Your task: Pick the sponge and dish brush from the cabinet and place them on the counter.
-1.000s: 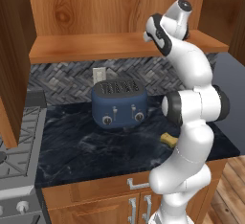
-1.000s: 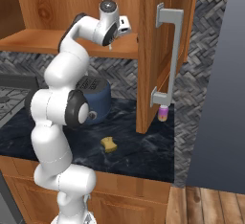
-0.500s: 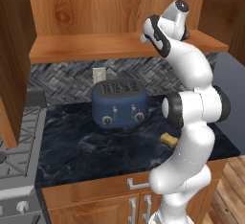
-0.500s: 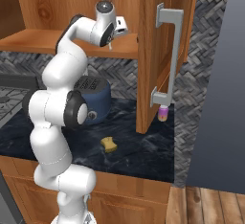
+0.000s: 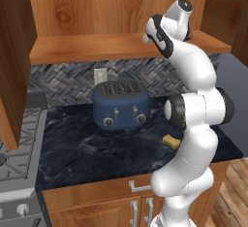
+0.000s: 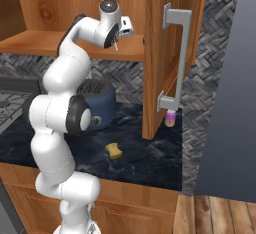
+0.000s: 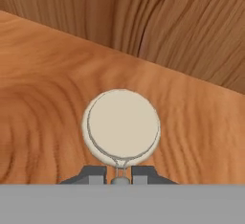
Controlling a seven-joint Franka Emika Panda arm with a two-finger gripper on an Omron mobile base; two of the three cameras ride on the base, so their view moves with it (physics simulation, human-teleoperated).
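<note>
Tool point(image 7: 120, 176) sits at the bottom centre of the hand view, inside the cabinet point(image 6: 165, 53), just over the shelf point(image 5: 116, 46). Its two dark tips stand apart on either side of the thin neck of the brush point(image 7: 121, 128), right under the round pale head. So: not pinching the brush, jaws open around a slim stem.

The brush head fills the middle of the hand view, a flat cream disc facing the camera. The handle runs from the head back between the tips and out of sight, so the long axis lies across the tool's line of sight, head pointing away from the hand toward the cabinet's back wall. In the right base view a sliver of pale stick shows below the hand at the upper middle of the frame, hanging off the shelf edge; whether the brush touches the shelf, cannot tell.

Handling, as a guess: light, stiff, smooth plastic. A grip this close to the head leaves the long handle free to swing or twist in the jaws; a hold nearer mid-handle would balance better. Slip is the main risk, not breakage.

Sponge point(image 6: 115, 151) lies on the table point(image 6: 145, 160), lower middle of the right base view, near the toaster point(image 5: 120, 105).
</note>
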